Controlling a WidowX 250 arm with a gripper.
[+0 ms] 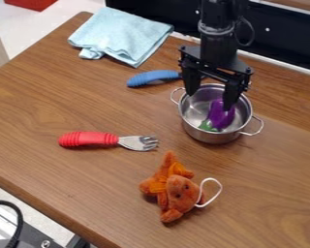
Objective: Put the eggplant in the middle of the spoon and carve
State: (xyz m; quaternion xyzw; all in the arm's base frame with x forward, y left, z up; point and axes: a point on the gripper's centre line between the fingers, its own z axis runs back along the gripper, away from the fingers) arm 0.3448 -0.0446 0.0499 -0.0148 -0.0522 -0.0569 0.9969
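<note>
Inside the two-handled metal pot (209,137), the purple toy eggplant (221,115) is found, with its green end directed toward the near wall. Above the pot, the black two-finger gripper (210,101) is positioned with its fingers spread apart; whether the eggplant is touched by either cannot be told from this angle. Beyond the pot, a blue-handled utensil (153,77) is partly hidden by the gripper. Nearer the camera, a red-handled fork (109,140) and an orange plush toy (174,188) are noted on the wooden table (47,106).
</note>
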